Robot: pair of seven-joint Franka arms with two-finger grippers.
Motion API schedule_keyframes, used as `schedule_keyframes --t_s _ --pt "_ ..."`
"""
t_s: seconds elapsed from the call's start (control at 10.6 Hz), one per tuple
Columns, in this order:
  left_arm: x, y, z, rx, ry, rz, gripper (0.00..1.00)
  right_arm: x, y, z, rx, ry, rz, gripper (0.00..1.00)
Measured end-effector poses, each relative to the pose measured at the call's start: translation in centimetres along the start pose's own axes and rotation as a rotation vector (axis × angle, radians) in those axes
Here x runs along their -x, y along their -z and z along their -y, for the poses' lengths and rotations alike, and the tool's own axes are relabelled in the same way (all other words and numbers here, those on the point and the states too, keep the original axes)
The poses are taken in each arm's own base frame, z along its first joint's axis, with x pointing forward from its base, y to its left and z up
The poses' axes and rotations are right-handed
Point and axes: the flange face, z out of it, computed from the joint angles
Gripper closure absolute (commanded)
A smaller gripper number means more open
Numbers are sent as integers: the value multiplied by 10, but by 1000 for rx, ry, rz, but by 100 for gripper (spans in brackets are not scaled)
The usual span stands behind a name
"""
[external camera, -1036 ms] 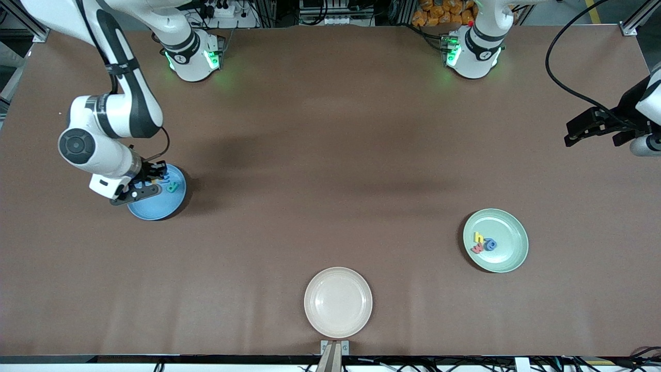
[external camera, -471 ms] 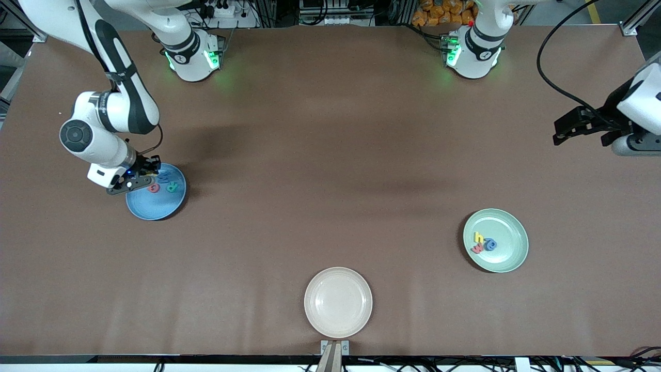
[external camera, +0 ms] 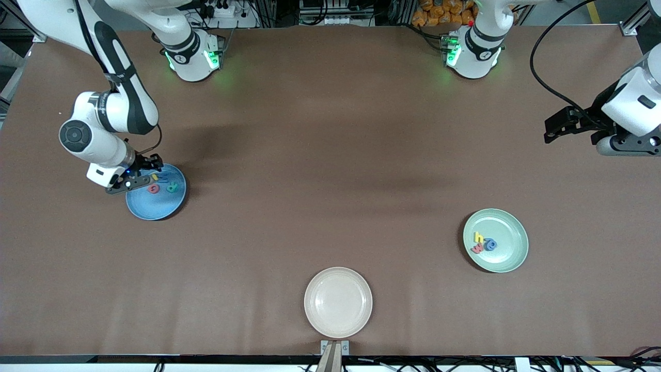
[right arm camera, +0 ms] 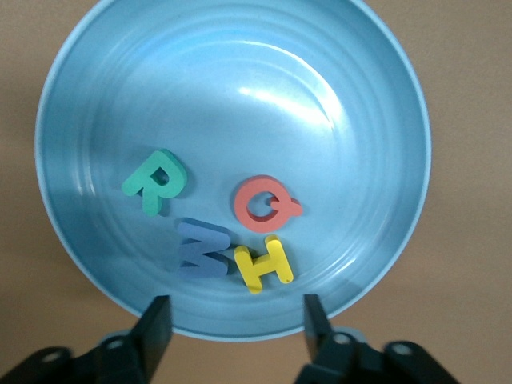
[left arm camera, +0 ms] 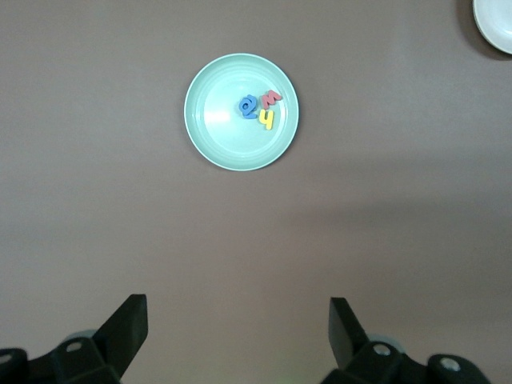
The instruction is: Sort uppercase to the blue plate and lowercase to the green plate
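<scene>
Two white arms [external camera: 111, 111] with black joint bands and black cables; bases [external camera: 193, 54] glow green; black end effectors [external camera: 135, 173].

a wide brown surface [external camera: 330, 155] fills nearly the whole front view, matte and faintly creased, with soft dark shadows across its middle. along its top edge run aluminium frame rails [external camera: 632, 23], a power strip [external camera: 222, 9] with plugged cables, and a heap of orange items [external camera: 444, 13]. a black cable [external camera: 542, 72] loops over the surface. a small metal bracket [external camera: 334, 347] sits at the edge nearest the front camera.
</scene>
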Motion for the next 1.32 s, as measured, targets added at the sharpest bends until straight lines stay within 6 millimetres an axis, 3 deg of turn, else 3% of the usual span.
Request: schedule_keyframes --t_s 0.38,0.56,0.75,0.94,1.13,1.32 --pt "6 2 2 -1 4 -16 0 -5 7 -3 7 -28 -18 14" --pt "6 1 2 -1 4 -18 0 -14 27 -3 2 -81 -7 14" --pt "5 3 3 0 6 -28 0 -31 75 -3 -13 -106 57 13" --pt "5 7 7 0 13 -38 0 -46 142 -8 -12 -115 60 13" --pt "5 11 15 1 28 -47 0 -47 211 -9 4 -139 -22 13" --pt "5 12 17 1 32 -48 0 -41 278 3 17 -141 -97 0"
